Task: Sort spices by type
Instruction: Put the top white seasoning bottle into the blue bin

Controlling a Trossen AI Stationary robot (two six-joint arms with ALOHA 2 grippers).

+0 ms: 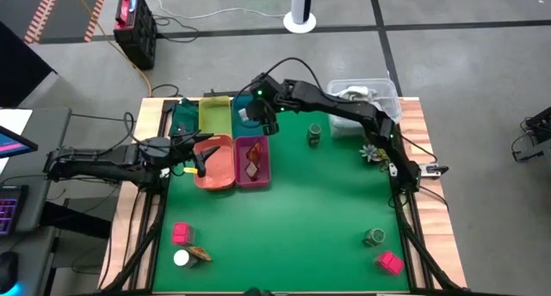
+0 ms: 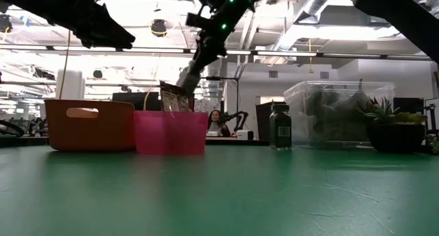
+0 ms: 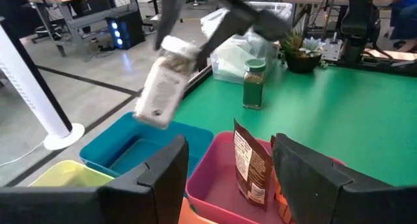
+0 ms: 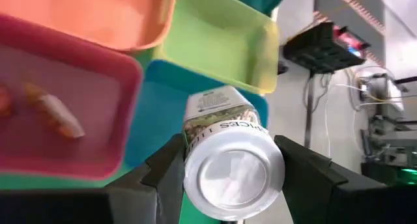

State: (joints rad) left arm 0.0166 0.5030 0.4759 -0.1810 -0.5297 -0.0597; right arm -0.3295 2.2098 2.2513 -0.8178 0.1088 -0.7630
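My right gripper is shut on a white-capped jar and holds it above the blue tray. My left gripper hovers open over the orange tray, touching nothing. A reddish-brown packet stands upright in the magenta tray. One dark green jar stands mid-table, another near the right front. Pink blocks lie near the front edge. A second white-capped jar sits beside a brown leaf-like piece. My right gripper pinches the jar at its white cap end, one finger on each side. The fingers slant down from the table's right. The jar is lifted clear and hangs tilted, its base pointing down toward the blue tray.
A dark green tray and a yellow tray sit at the far edge beside the blue one. A clear plastic tub and a small spiky plant stand at the far right. Open green mat fills the middle.
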